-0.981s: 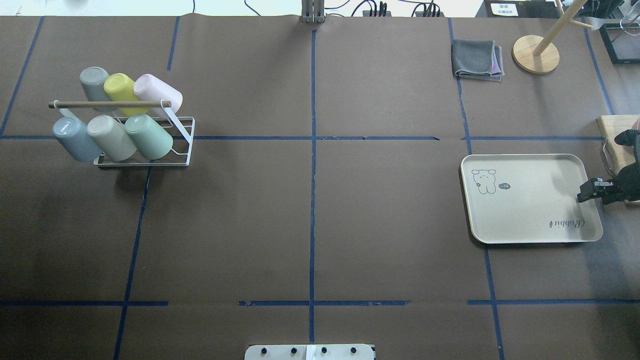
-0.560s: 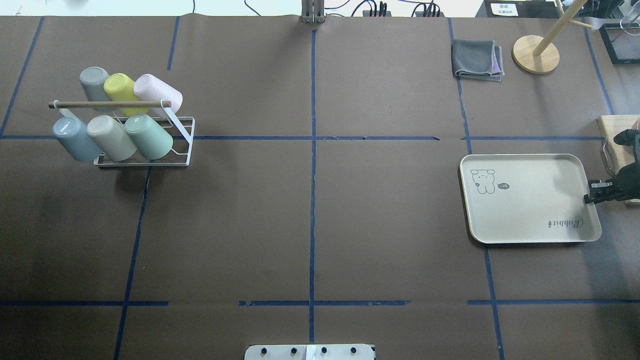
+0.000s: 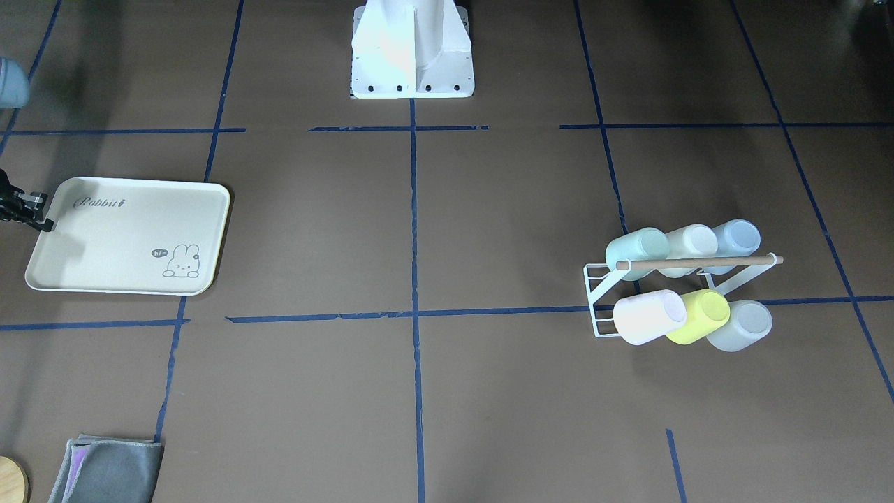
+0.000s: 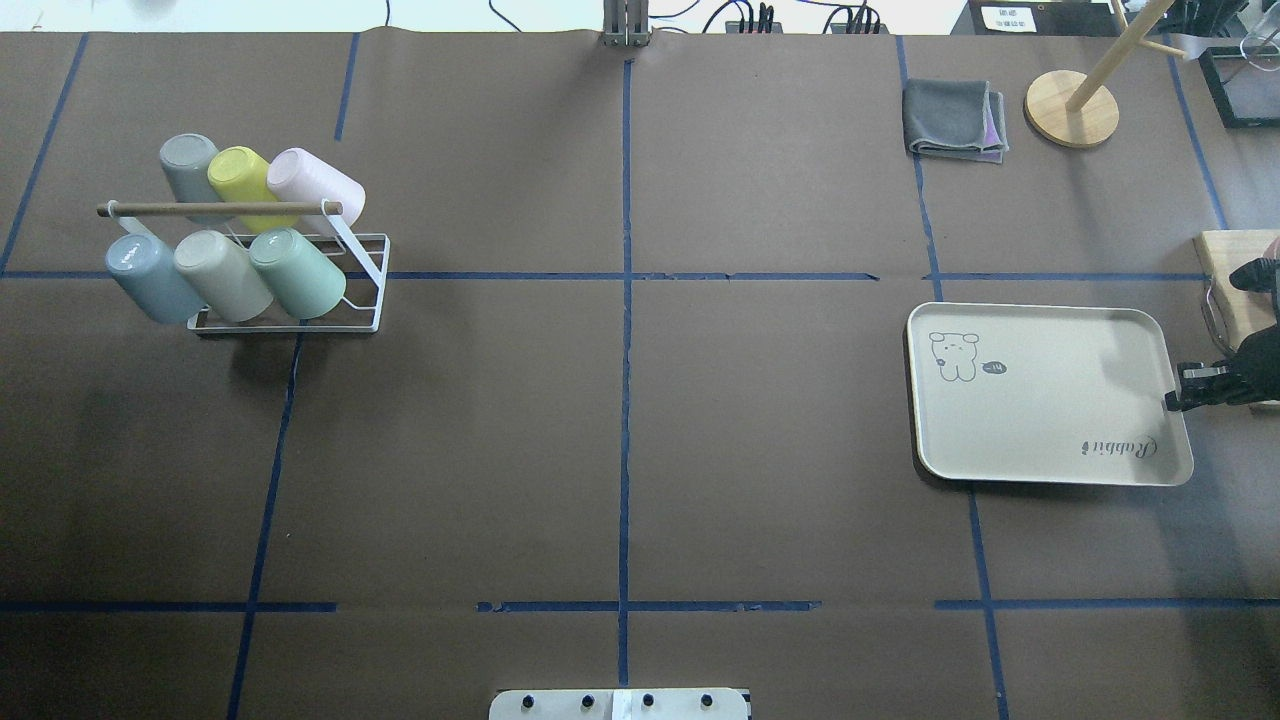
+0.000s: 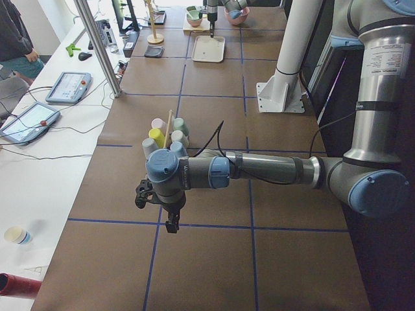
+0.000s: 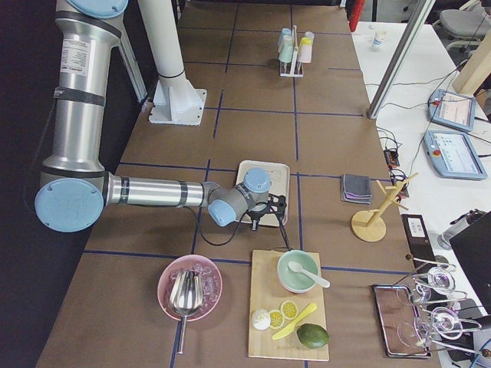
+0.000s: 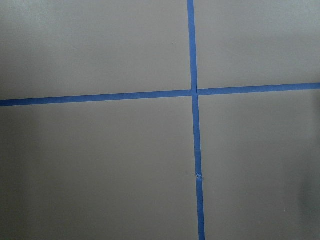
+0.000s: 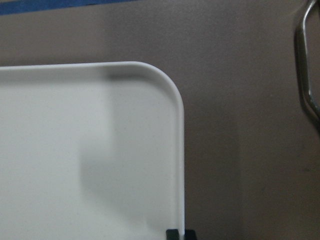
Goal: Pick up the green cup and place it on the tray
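The green cup (image 4: 298, 272) rests tilted on the near row of a white wire rack (image 4: 365, 285) at the far left; it also shows in the front view (image 3: 637, 248). The cream tray (image 4: 1050, 420) with the "Rabbit" script lies at the right, and shows in the front view (image 3: 105, 241). My right gripper (image 4: 1172, 400) is at the tray's right rim. In the right wrist view its fingertips (image 8: 172, 234) sit close on either side of the rim (image 8: 181, 150). My left gripper (image 5: 167, 220) shows only in the exterior left view, above bare table; I cannot tell whether it is open or shut.
The rack holds several other pastel cups, among them a yellow one (image 4: 238, 175) and a blue one (image 4: 145, 280). A folded grey cloth (image 4: 953, 120) and a wooden stand (image 4: 1070, 108) are at the far right. A cutting board (image 4: 1228, 265) lies beyond the tray.
My right gripper stayed at the tray's right rim. The tray has since shifted a little to the left and turned slightly. The cups have not moved.
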Tool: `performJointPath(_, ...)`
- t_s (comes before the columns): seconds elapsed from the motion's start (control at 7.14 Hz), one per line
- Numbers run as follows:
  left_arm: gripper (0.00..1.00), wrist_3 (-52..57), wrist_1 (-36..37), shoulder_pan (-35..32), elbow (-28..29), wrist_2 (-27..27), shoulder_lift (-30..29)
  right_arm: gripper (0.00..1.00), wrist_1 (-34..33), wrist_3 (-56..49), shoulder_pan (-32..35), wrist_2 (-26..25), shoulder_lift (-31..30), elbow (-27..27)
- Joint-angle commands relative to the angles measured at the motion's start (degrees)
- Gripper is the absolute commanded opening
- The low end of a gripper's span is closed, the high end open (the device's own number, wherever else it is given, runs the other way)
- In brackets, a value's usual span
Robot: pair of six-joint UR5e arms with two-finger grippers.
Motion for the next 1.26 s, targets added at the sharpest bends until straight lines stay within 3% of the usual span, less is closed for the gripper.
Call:
performJointPath(0.0, 1.0, 0.0, 0.0, 0.0, 0.1, 0.0, -0.1, 0.0, 0.0, 0.0, 6.7, 6.2, -2.8, 6.8)
performJointPath(0.14, 1.0, 0.0, 0.0, 0.0, 0.2, 0.0, -0.2, 0.0, 0.0, 0.0, 9.2, 9.6, -2.8, 7.9)
performJointPath(0.42, 1.0, -0.1, 0.0, 0.0, 0.3, 0.0, -0.2, 0.0, 0.0, 3.5, 9.4, 10.5, -1.7, 11.0)
performJointPath(0.7, 1.0, -0.1, 0.0, 0.0, 0.3, 0.0, -0.3, 0.0, -0.1, 12.2, 7.4, 11.2, 3.8, 12.8)
performJointPath(0.84, 1.0, -0.2, 0.0, 0.0, 0.3, -0.1, -0.4, 0.0, -0.1, 18.3, 3.2, 10.5, 8.5, 12.8)
performJointPath(1.12, 1.0, -0.2, 0.0, 0.0, 0.3, -0.1, -0.6, 0.0, -0.4, 30.7, -9.7, -1.0, 18.1, 12.7)
